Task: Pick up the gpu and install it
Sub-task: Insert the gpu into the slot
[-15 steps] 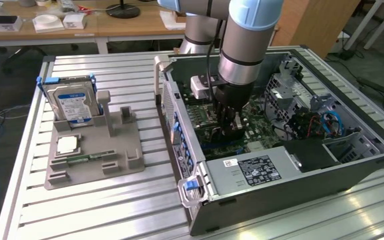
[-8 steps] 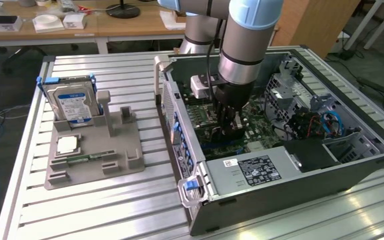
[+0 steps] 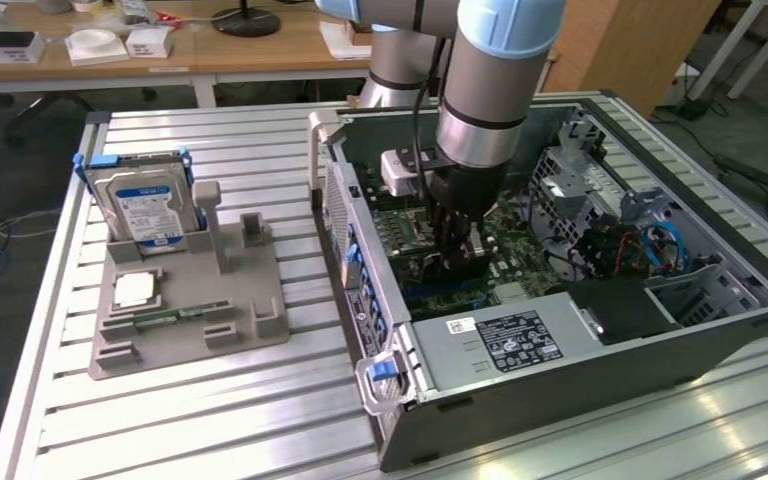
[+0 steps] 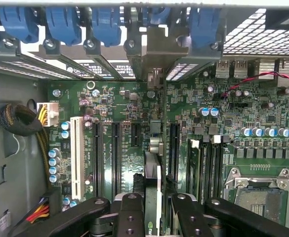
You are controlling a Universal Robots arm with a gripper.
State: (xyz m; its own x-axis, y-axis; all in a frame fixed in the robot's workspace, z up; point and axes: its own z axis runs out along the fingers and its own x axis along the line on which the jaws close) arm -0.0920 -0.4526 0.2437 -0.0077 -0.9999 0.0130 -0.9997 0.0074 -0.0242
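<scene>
Furthest to the exterior view's left, the hard drive point(image 3: 144, 205) stands upright in the grey holder point(image 3: 184, 320) on the surface point(image 3: 224, 130), well apart from the work. Toward the exterior view's right lies the open case point(image 3: 491, 400), and the arm point(image 3: 491, 90) reaches straight down into it, with the pincer point(image 3: 458, 250) low over the motherboard point(image 4: 119, 98). In the wrist view the pincer point(image 4: 158, 197) is clamped on the gpu point(image 4: 152, 163). The fingers point(image 4: 133, 212) press one on each flat face, and the card shows edge-on between them. So the gpu lies to no side of the pincer: it hangs in the grip directly under the wrist. Its long axis runs parallel to the black slots point(image 4: 115, 148) and points at the rear brackets point(image 4: 154, 54) under the blue latches point(image 4: 65, 24). It sits in the lane between those black slots and the memory slots point(image 4: 208, 163), well apart from the white slot point(image 4: 76, 153). The card hides its own lower edge, so I cannot tell whether that edge has entered a slot. By my judgement it is squared to the slot lane, with no twist showing.
</scene>
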